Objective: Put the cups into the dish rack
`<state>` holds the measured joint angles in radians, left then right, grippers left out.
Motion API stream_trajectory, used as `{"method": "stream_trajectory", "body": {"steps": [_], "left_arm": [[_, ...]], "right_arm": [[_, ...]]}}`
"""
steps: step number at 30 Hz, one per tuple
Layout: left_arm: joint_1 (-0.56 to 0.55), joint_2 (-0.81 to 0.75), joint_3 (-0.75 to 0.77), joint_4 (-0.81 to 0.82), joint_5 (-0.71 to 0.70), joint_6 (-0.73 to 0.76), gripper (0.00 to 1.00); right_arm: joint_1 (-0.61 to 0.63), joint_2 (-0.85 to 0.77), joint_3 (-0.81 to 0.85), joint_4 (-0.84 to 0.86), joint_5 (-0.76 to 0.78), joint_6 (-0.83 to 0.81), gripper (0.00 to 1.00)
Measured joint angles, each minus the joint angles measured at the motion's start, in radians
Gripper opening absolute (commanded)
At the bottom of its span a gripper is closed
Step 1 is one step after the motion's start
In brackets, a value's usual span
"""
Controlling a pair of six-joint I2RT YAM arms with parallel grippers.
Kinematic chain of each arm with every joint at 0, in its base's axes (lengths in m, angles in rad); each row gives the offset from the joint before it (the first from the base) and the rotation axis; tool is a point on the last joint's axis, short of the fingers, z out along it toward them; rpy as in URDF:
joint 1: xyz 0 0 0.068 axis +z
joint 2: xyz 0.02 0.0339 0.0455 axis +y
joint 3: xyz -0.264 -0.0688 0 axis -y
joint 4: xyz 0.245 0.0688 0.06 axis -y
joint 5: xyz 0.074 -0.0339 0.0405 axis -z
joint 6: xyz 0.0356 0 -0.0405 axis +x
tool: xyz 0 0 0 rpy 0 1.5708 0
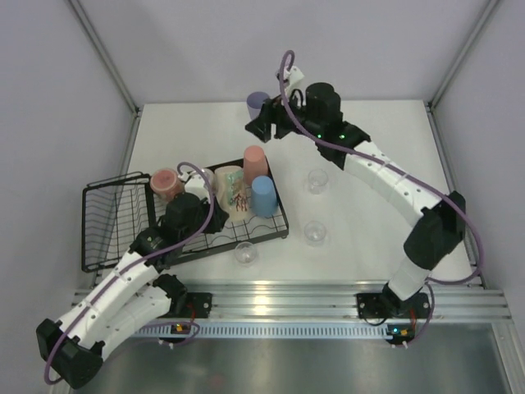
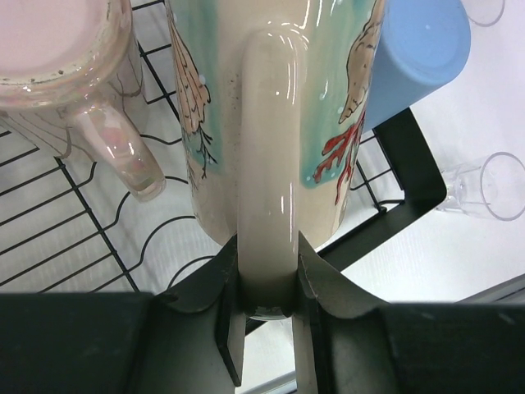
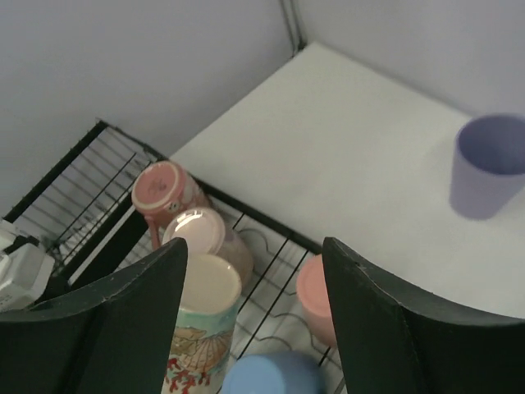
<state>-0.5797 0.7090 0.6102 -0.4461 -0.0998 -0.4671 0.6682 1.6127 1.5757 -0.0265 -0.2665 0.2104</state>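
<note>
one cream mug [image 2: 271,107] stands in the dish rack [image 1: 115,222], its handle pinched tight between the left fingers [image 2: 215,287]. make sure it rests steady on the wires, then ease the fingers apart and draw straight back off the handle, so it doesn't knock the pink mug [image 2: 57,57] just beside it. the right fingers [image 3: 131,312] gape wide with nothing between them, near the lavender tumbler [image 3: 492,164] upright on the far desk [image 1: 385,131]; centre them around its wall before closing

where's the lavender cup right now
The lavender cup stands upright on the table near its far edge in the top view, outside the dish rack and just beyond the right arm's fingers.
</note>
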Motion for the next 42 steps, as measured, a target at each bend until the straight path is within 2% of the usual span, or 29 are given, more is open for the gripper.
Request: {"method": "stream_trajectory", "body": {"steps": [2,3,6,12,18,21,24,27,36,42], "left_arm": [[-0.002,-0.007,-0.008,0.003,-0.004,0.002,0.0],[-0.003,-0.013,-0.011,0.005,-0.006,0.003,0.0],[-0.003,-0.031,-0.018,0.014,-0.012,0.006,0.0],[-0.004,-0.039,-0.026,0.048,-0.021,0.009,0.0],[-0.005,-0.04,-0.033,0.05,-0.022,0.014,0.0],[-0.005,-0.045,-0.033,0.051,-0.022,0.018,0.0],[-0.006,-0.046,-0.033,0.053,-0.023,0.019,0.0],[-0.006,-0.046,-0.033,0.055,-0.023,0.019,0.0],[-0.011,-0.045,-0.034,0.064,-0.023,0.019,0.0],[-0.012,-0.046,-0.053,0.081,-0.024,0.016,0.0]], "right_arm": [[-0.011,0.084,0.05,-0.078,-0.071,0.046,0.64],[-0.016,0.122,0.074,-0.122,-0.103,0.064,0.58],[-0.023,0.232,0.162,-0.234,-0.169,0.101,0.51],[-0.023,0.338,0.212,-0.33,-0.269,0.156,0.51],[-0.023,0.392,0.299,-0.418,-0.282,0.167,0.49],[-0.023,0.418,0.333,-0.438,-0.282,0.166,0.44],[-0.023,0.441,0.34,-0.454,-0.282,0.158,0.31],[-0.022,0.469,0.345,-0.472,-0.281,0.154,0.23],[-0.008,0.515,0.385,-0.491,-0.318,0.108,0.23],[0.026,0.515,0.372,-0.433,-0.349,0.059,0.2]]}}
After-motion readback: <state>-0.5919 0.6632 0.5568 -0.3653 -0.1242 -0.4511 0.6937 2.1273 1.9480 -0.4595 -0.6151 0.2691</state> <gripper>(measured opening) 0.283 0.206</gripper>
